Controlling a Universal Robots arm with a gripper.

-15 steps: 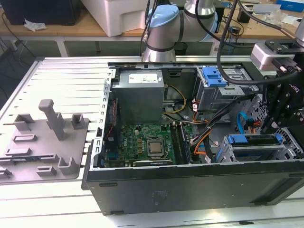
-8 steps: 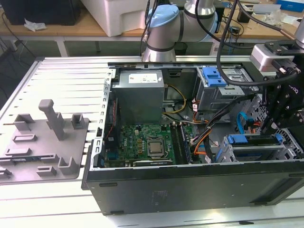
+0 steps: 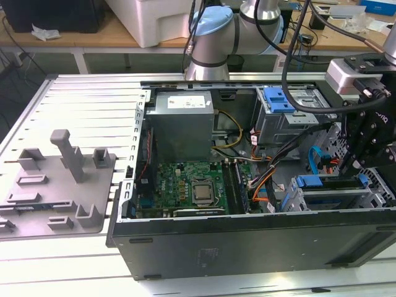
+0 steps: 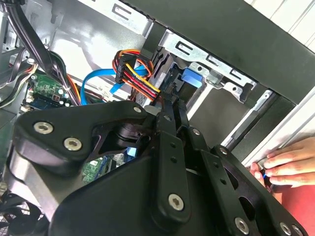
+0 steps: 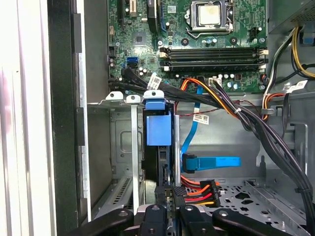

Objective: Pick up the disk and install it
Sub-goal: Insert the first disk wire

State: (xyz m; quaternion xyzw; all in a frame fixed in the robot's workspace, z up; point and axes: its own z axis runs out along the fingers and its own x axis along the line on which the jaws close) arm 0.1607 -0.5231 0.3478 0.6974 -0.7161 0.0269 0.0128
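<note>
Bench [image 3: 80,93], open computer case [image 3: 247,247]: the narrow pincer [image 5: 169,191] apparently grips the disk [image 5: 158,130], standing in its bay [image 5: 123,157]; installation under way, seating demands a straight push.

Open computer case [image 3: 247,247] (motherboard [image 3: 173,179] exposed) beside a grey fixture [image 3: 62,185].

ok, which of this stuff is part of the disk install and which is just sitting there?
In the job: disk, drive cage, claw.
Just there: gray plastic tray, power supply, mainboard, a hand at the case edge.
</note>
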